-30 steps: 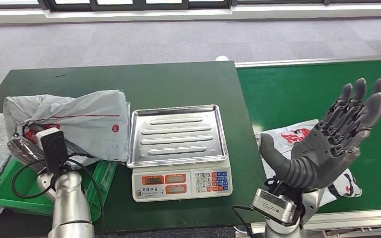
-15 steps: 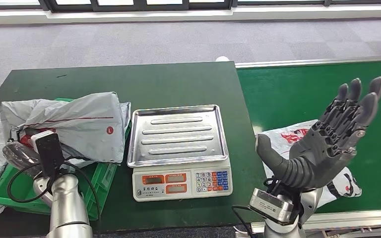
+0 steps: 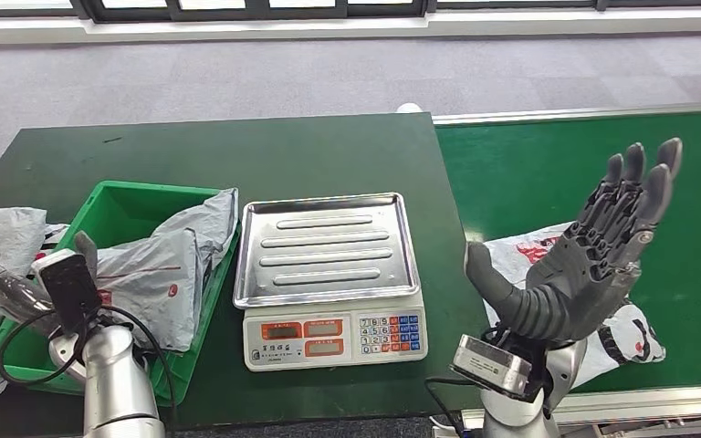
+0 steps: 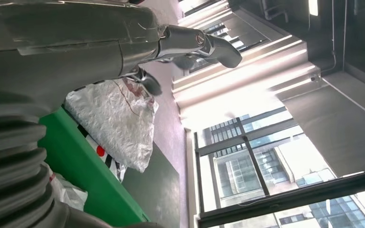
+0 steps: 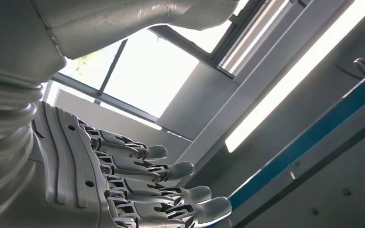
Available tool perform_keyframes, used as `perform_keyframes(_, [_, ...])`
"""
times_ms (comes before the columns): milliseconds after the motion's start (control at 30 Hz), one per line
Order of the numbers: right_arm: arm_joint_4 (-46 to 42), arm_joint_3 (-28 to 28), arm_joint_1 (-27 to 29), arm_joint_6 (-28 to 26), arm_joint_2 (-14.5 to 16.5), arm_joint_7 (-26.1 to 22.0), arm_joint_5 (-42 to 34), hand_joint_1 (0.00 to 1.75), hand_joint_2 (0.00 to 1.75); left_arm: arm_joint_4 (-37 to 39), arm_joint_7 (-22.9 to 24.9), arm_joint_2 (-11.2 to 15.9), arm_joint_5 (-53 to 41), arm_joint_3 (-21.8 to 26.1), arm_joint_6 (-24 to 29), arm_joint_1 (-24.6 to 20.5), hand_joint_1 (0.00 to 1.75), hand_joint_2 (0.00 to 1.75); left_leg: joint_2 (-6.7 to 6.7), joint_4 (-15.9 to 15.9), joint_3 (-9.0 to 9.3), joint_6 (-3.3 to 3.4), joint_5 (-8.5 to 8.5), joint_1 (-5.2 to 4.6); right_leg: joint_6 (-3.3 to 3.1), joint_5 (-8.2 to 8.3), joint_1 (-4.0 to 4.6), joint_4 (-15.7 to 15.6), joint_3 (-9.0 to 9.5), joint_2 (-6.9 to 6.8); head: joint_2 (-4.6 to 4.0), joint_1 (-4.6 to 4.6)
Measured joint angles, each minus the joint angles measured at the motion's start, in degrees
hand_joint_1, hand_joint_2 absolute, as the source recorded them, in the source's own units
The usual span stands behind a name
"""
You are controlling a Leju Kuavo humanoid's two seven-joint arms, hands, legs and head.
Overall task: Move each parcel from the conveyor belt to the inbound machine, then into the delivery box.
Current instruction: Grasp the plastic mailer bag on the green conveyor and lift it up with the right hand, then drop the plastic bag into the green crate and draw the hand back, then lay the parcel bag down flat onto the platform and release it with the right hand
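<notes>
Fingers: I am seeing the right hand spread wide, holding nothing, lower right; left hand's state I cannot tell. Grey parcel is draping over the green box rim, lower left; risk: sliding out. White parcel is waiting on the belt.

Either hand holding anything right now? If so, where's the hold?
Nothing held. The right hand is raised, fingers spread and empty, above the white parcel. The left hand has its fingers apart beside the grey parcel.

Scale tray bare and unobstructed, green box far half open, near half taken by grey parcel.
</notes>
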Motion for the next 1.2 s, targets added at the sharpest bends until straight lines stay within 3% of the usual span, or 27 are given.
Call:
perform_keyframes(267, [0.01,-1.38,0.38,-0.02,0.00,1.12,0.72,0.00,1.75,-1.76,0.00,0.00,1.35,-0.55,0.00,0.46,0.00,1.75,0.00,0.00,0.00,0.00,0.00,0.00,0.00,0.00,0.00,0.00,0.01,0.00,0.00,0.01])
perform_keyframes(433, [-0.72,-1.96,0.47,-0.02,0.00,8.14,8.86,0.00,1.75,-7.85,-0.03,0.21,8.14,-4.19,0.00,2.65,0.00,1.75,-0.01,0.00,0.00,0.00,0.00,0.00,0.01,0.00,0.00,0.00,-0.02,-0.03,0.00,-0.01])
perform_keyframes(600, [-1.91,-6.98,1.22,-0.06,0.00,18.72,19.20,0.00,1.75,-14.48,-0.06,1.60,16.98,-14.69,-2.66,6.46,0.00,1.75,-0.29,0.01,-0.02,0.06,-0.04,-0.01,0.10,-0.14,-0.02,-0.01,0.03,-0.31,0.00,-0.02])
perform_keyframes(867, [2.84,-21.90,2.49,-0.04,0.06,25.74,29.01,0.00,1.75,-21.22,-0.07,5.79,22.63,-38.11,-17.27,14.66,0.00,1.75,-0.42,0.02,-0.07,0.18,-0.11,-0.23,0.26,-0.11,-0.07,-0.02,0.08,-0.37,0.00,-0.01])
perform_keyframes(1200, [9.92,-32.25,3.51,-0.07,0.09,33.91,36.44,0.00,1.75,-21.57,-0.01,9.63,21.28,-55.27,-20.24,16.90,0.00,1.75,-0.42,0.02,-0.07,0.19,-0.12,-0.23,0.33,-0.18,-0.12,-0.02,0.07,-0.37,0.00,-0.01])
